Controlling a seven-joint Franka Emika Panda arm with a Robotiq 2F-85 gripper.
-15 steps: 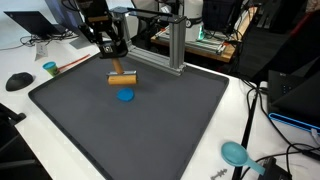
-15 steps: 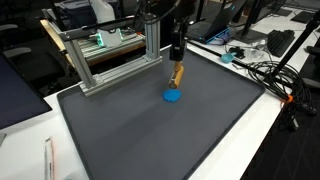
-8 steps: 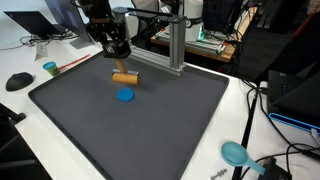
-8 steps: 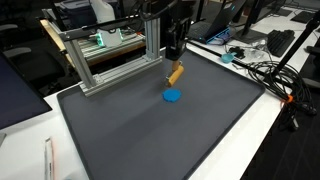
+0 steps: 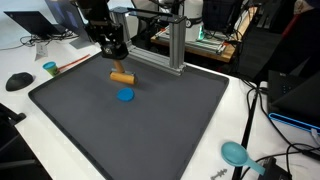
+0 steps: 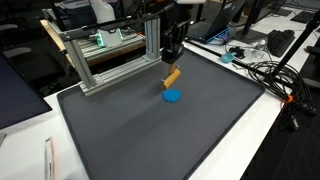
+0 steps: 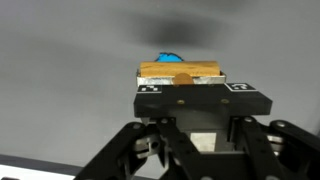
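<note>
A tan wooden roller (image 5: 121,76) (image 6: 171,77) hangs just above the dark grey mat (image 5: 150,125) (image 6: 150,135), and my gripper (image 5: 115,55) (image 6: 172,58) is shut on it from above. A small blue disc (image 5: 125,95) (image 6: 173,96) lies on the mat right beside and below the roller. In the wrist view the roller (image 7: 180,72) sits across the tips of my gripper (image 7: 190,84), with the blue disc (image 7: 170,57) peeking out just beyond it.
An aluminium frame (image 5: 172,45) (image 6: 110,55) stands at the mat's back edge, close behind the gripper. A teal cup (image 5: 50,68) and a black mouse (image 5: 18,81) sit off the mat; a teal scoop (image 5: 235,152) and cables (image 6: 270,75) lie on the white table.
The gripper has shifted a little with the wooden roller still in it, and the roller's tilt has changed slightly. The blue disc has not moved.
</note>
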